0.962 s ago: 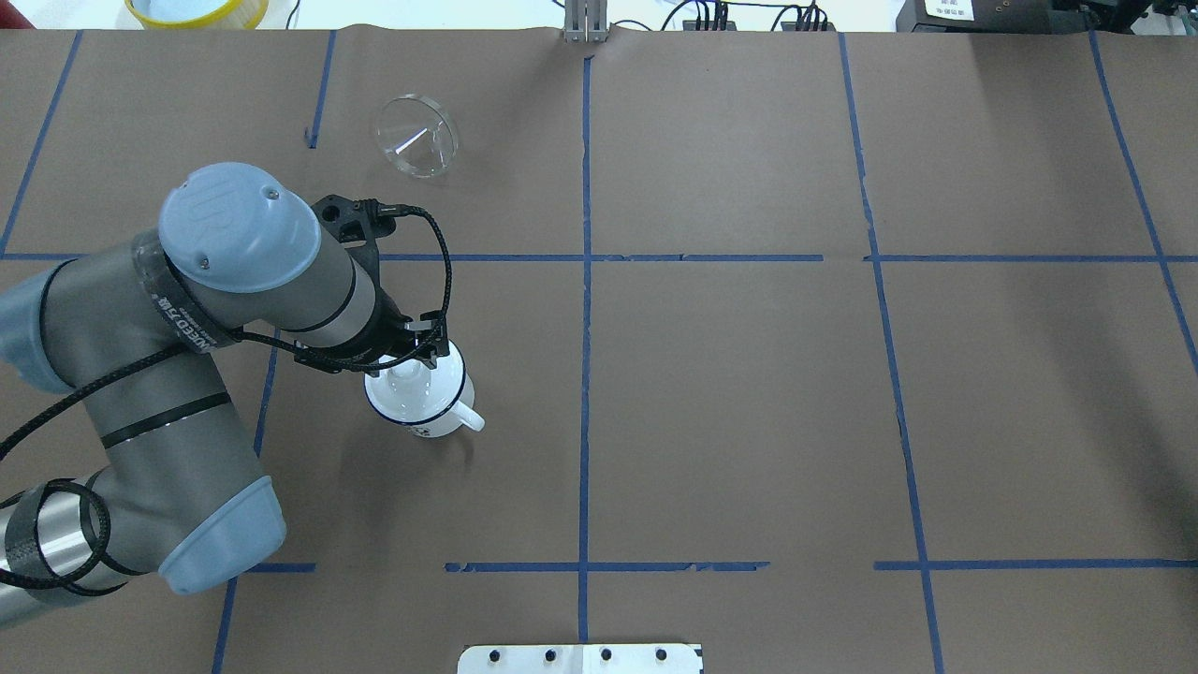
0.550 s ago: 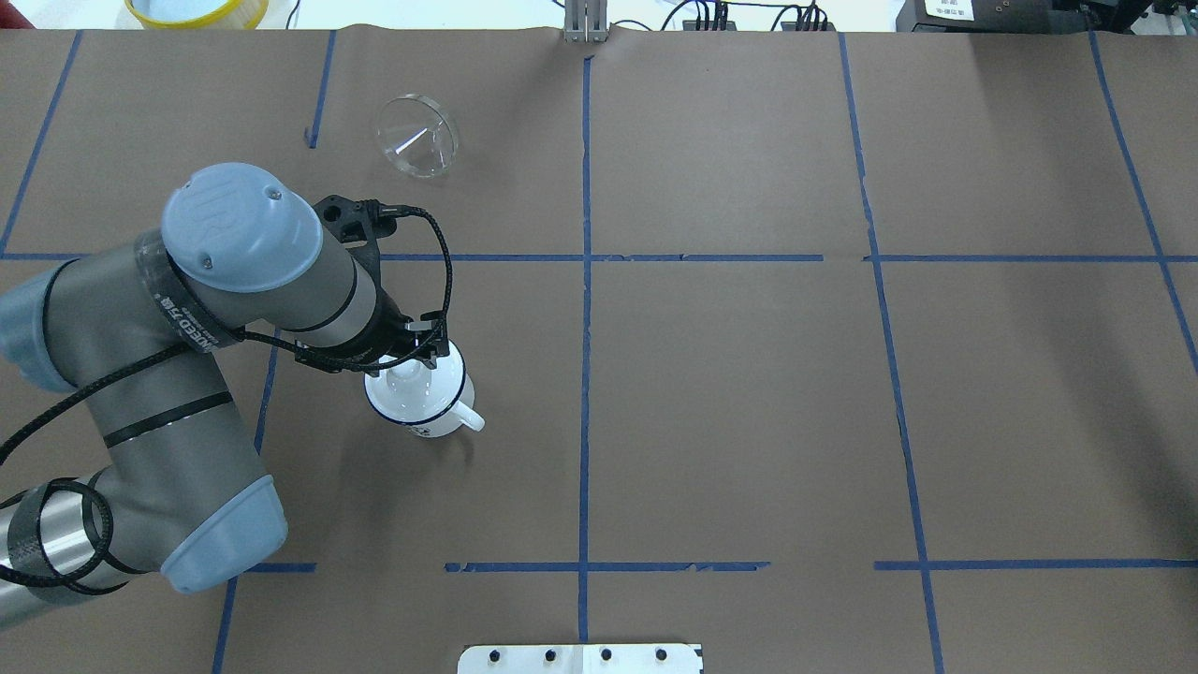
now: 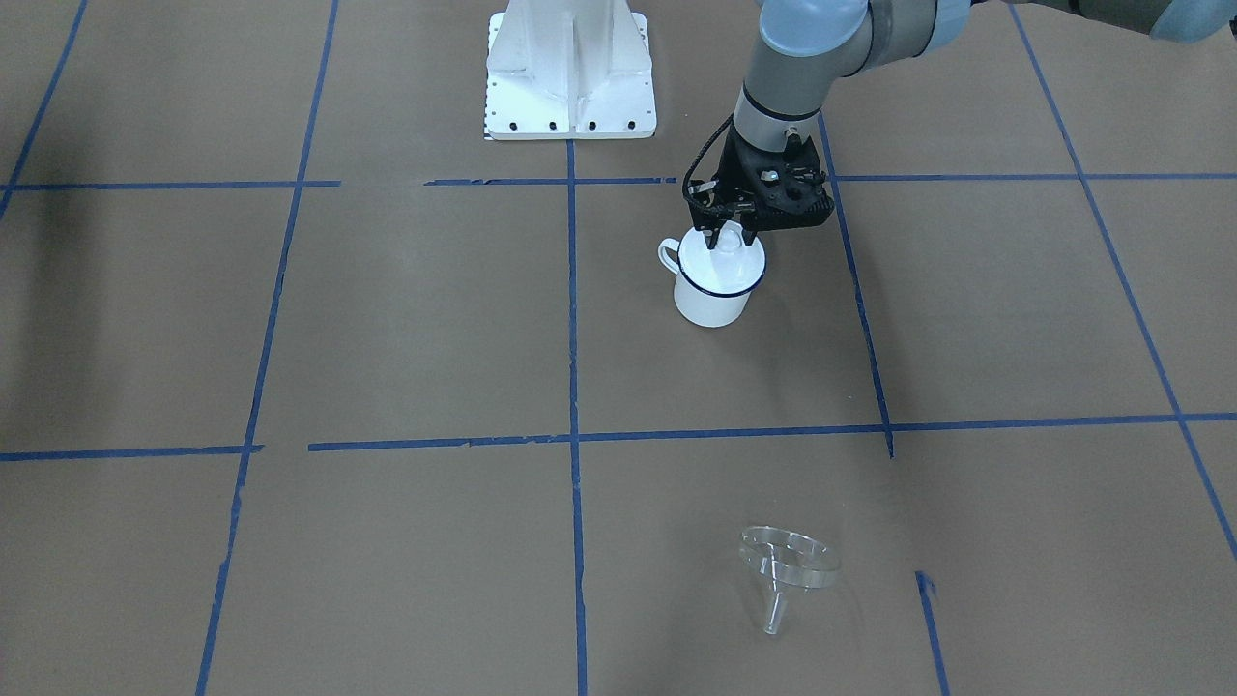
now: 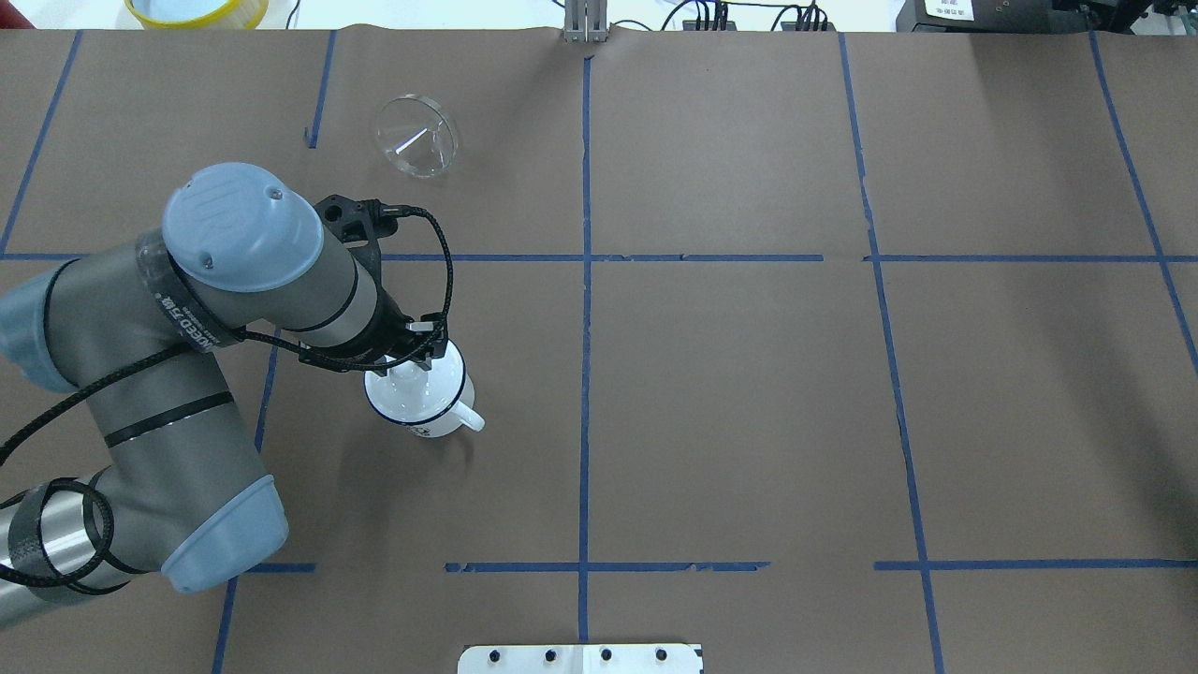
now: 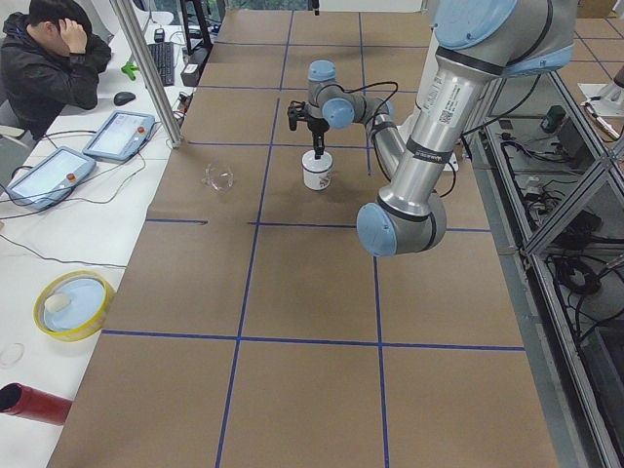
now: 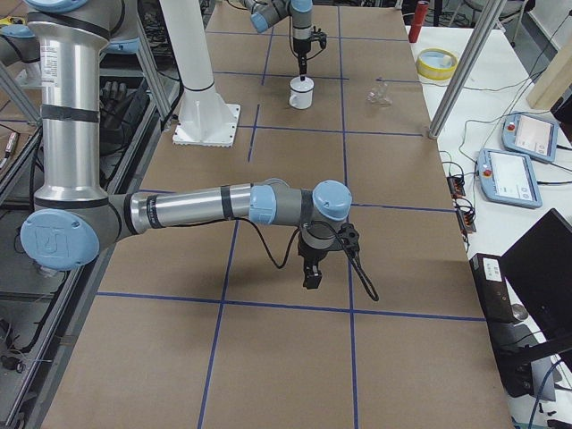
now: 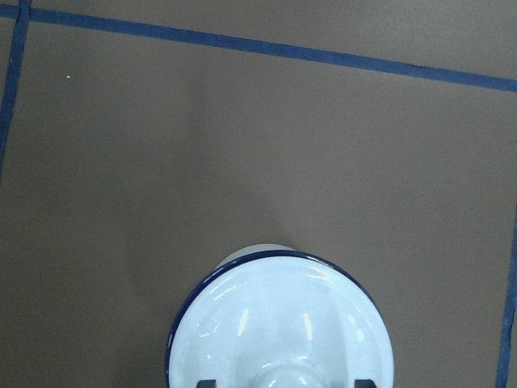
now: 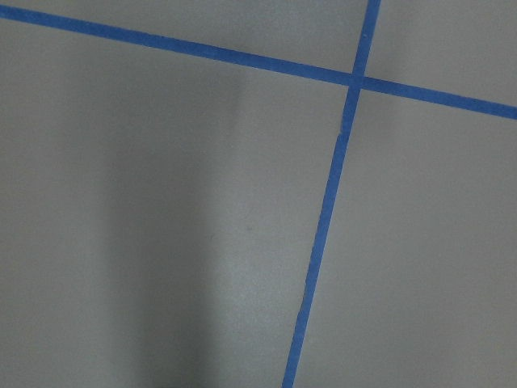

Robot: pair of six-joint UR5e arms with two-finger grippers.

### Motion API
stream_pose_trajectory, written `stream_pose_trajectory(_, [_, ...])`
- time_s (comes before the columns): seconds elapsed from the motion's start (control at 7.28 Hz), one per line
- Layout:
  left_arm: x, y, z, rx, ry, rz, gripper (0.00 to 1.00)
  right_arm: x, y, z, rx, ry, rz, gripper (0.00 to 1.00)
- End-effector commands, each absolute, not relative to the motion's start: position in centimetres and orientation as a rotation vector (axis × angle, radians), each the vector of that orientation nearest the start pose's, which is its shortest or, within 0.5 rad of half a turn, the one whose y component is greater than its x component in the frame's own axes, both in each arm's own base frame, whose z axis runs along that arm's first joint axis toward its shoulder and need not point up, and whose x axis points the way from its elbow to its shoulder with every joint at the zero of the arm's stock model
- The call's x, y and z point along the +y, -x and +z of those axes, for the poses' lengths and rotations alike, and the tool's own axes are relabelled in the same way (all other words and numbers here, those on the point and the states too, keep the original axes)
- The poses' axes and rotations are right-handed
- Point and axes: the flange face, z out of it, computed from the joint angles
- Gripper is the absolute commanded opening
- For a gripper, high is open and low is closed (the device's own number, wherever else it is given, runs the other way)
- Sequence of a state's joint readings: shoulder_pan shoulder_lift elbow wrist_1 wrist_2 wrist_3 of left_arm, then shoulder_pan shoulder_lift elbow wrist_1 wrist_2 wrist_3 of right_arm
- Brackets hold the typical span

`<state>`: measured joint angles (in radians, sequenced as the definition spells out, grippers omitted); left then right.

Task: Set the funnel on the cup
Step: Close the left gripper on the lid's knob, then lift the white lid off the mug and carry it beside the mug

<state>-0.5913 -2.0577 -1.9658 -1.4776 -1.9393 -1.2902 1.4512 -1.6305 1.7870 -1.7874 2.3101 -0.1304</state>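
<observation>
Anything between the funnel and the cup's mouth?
Yes. A white knobbed lid sits on the cup, covering its mouth. The left gripper straddles the lid's knob, jaws open. The funnel lies well apart from both.

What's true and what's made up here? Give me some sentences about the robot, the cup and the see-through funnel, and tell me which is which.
1. The funnel sits on the cup. False: it lies on the table, far from the cup.
2. A white lid with a knob covers the cup. True.
3. The left gripper is right over the cup. True.
4. The right gripper holds the funnel. False: it hangs over bare table, far from the funnel.
</observation>
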Motion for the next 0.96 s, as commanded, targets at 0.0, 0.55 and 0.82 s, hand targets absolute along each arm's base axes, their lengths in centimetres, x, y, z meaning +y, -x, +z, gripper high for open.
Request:
stream_pose_trajectory(0.0, [-41.0,-42.5,22.8,0.857,-0.025,-0.155,0.00,-46.2,-1.1,60.5,-0.741,0.053,-0.216,1.00])
stream_pose_trajectory(0.55, [-41.5,-32.3,21.1,0.891,-0.188,-0.085,0.00,-46.2,-1.1,60.6,-0.741,0.055,-0.216,1.00])
stream_pose_trajectory(0.82, [-39.2,-30.6,25.2,0.862,-0.164,-0.082,0.00,-46.2,-1.1,60.5,-0.741,0.053,-0.216,1.00])
